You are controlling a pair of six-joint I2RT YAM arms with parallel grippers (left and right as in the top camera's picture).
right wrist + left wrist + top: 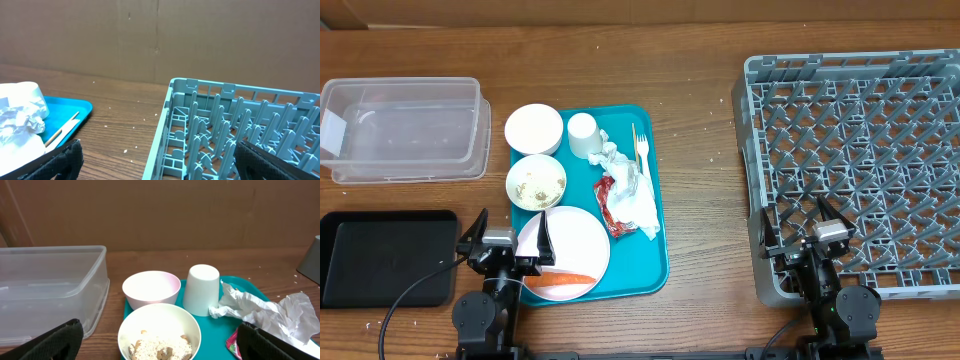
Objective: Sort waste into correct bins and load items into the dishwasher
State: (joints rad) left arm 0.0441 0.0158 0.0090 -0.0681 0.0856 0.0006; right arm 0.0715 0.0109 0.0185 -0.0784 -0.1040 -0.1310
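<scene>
Waste and dishes share the teal tray (655,270) at the centre of the overhead view, apparently gathered as one load for sorting. Crumpled napkins (632,198) and a red wrapper (604,198) lie mid-tray. A carrot piece (560,279) rests on the plate (578,245) at the tray's 6 o'clock, and food scraps (536,185) sit in one bowl (510,180). The empty bowl (533,129) and the cup (582,135) stand near 11 o'clock, the fork (640,150) at 1. The clear tub (400,128) waits at the table's 10 o'clock, the black tray (385,255) at 8 and the dish rack (860,160) at 3. The left gripper (512,228) hangs at the plate's 9 o'clock edge and the right gripper (800,225) over the rack's near-left corner. Both are spread wide and hold nothing; each arm seems posted on its own side of the job.

From the left wrist, the black fingers (55,342) fill the lower corners. The scrap bowl sits dead ahead, with the empty bowl and the apparently upside-down cup behind it. The wrapper is cut off at 5 o'clock, and the plate and carrot fall below the frame.

From the right wrist, rack pegs fill the 3 o'clock side. Tray, fork and napkins are clipped at 9. Neither bin shows.
</scene>
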